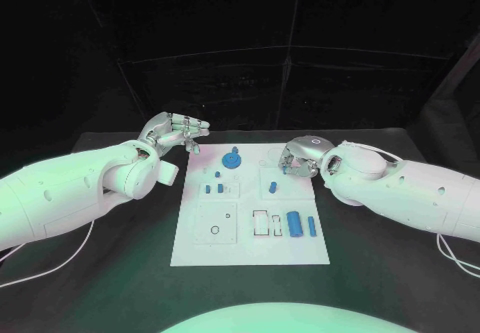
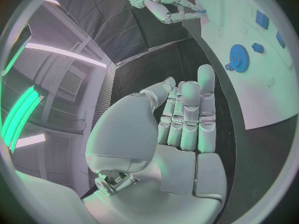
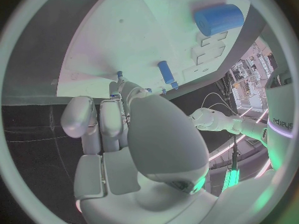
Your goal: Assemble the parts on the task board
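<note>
The right hand point(image 1: 300, 158), fingers curled down over a small blue part point(image 1: 273, 186) at the task board point(image 1: 200, 253) upper right, may knock it aside; whether it pinches anything I cannot tell. The left hand point(image 1: 175, 132) hovers with fingers together, empty, upper left.

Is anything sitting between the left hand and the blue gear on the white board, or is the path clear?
Nothing visible blocks it. The left hand hovers off the far left corner of the white task board, holding nothing, and only bare board lies between it and the round blue toothed gear.
</note>
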Controlling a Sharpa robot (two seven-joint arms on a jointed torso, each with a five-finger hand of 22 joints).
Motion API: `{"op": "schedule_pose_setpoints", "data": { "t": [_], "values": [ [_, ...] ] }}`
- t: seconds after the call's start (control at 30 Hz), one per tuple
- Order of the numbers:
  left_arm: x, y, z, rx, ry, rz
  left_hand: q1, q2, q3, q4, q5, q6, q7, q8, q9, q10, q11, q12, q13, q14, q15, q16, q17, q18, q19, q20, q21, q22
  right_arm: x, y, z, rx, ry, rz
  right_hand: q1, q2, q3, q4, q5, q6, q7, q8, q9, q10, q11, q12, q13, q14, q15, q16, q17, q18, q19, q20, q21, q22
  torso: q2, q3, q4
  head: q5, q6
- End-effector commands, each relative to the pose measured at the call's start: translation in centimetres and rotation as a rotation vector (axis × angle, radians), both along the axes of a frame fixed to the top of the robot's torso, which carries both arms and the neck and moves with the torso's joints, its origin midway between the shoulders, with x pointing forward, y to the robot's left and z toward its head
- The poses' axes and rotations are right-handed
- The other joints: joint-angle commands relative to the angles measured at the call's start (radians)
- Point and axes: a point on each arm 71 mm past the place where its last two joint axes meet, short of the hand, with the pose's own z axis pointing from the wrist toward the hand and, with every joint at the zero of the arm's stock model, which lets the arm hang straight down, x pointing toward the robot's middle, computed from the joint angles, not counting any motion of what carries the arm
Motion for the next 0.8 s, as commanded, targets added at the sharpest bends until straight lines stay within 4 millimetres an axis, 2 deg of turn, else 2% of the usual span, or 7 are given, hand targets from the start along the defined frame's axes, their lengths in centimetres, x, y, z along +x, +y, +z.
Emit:
{"op": "schedule_pose_setpoints", "data": {
  "t": [0.03, 0.27, 0.53, 0.7, 0.8],
  "values": [
    [0.1, 0.2, 0.1, -0.007, -0.001, -0.002, -0.005, 0.004, -0.008, 0.001, -0.004, -0.006, 0.0, 0.006, -0.001, -0.007, 0.002, 0.004, 0.001, -0.007, 0.002, -0.001, -0.001, 0.012, -0.007, 0.0, -0.005, -0.002, 0.0, 0.0, 0.9, 0.059, -0.076, -0.021, -0.033, -0.005, 0.028, -0.01, -0.011, 0.004, 0.001, -0.004, -0.001, 0.008, 0.003, -0.009, 0.001, 0.03, -0.007, 0.008, -0.002, 0.001, 0.007, 0.002, 0.006, 0.001, 0.0, -0.0001, 0.0011, 0.001, 0.0],
    [0.2, 0.4, 0.1, -0.005, -0.001, 0.001, -0.005, 0.004, -0.008, 0.001, -0.004, -0.006, 0.0, 0.006, -0.001, -0.007, 0.002, 0.004, 0.001, -0.007, 0.002, -0.001, -0.001, 0.012, -0.007, 0.0, -0.005, -0.002, -0.4, -0.4, 1.3, 0.098, -0.083, -0.041, -0.072, -0.014, 0.049, -0.017, -0.028, 0.006, 0.0, -0.006, 0.0, 0.009, 0.003, -0.015, 0.002, 0.03, -0.006, 0.012, -0.005, 0.001, 0.007, 0.002, 0.006, 0.001, 0.0, -0.0007, -0.0004, 0.001, 0.001],
    [0.2, 0.5, 0.1, -0.004, 0.0, 0.003, -0.005, 0.005, -0.01, 0.001, -0.004, -0.007, 0.0, 0.007, -0.001, -0.008, 0.002, 0.006, 0.002, -0.008, 0.002, -0.002, -0.004, 0.012, -0.007, 0.0, -0.006, -0.003, -1.8, -0.7, 2.2, 0.152, -0.084, -0.038, -0.082, -0.016, 0.055, -0.021, -0.03, 0.007, 0.0, -0.006, 0.0, 0.01, 0.003, -0.017, 0.002, 0.03, -0.006, 0.013, -0.005, 0.001, 0.007, 0.002, 0.006, 0.001, 0.0, -0.0016, -0.0001, 0.0, -0.001],
    [0.1, 0.4, 0.1, -0.006, -0.001, 0.001, -0.005, 0.005, -0.01, 0.001, -0.004, -0.007, 0.0, 0.007, -0.001, -0.008, 0.002, 0.006, 0.002, -0.008, 0.002, -0.002, -0.004, 0.012, -0.007, 0.0, -0.006, -0.003, -3.3, 0.6, 3.3, 0.232, -0.109, 0.011, -0.086, -0.02, 0.067, -0.032, -0.023, 0.008, 0.0, -0.007, 0.0, 0.011, 0.002, -0.019, 0.002, 0.031, -0.007, 0.018, -0.001, 0.0, 0.008, 0.001, 0.009, 0.005, 0.0, -0.0021, 0.0009, -0.001, 0.001],
    [0.1, 0.3, 0.1, -0.007, -0.001, -0.002, -0.005, 0.005, -0.01, 0.001, -0.004, -0.007, 0.0, 0.007, -0.001, -0.008, 0.002, 0.006, 0.002, -0.008, 0.002, -0.002, -0.004, 0.012, -0.007, 0.0, -0.006, -0.003, -4.4, 2.2, 3.8, 0.272, -0.109, 0.059, -0.086, -0.02, 0.067, -0.032, -0.023, 0.008, 0.0, -0.007, 0.0, 0.011, 0.002, -0.019, 0.002, 0.031, -0.007, 0.018, -0.001, 0.0, 0.008, 0.001, 0.009, 0.005, 0.0, -0.0026, 0.0032, 0.004, 0.0]
  ]
}}
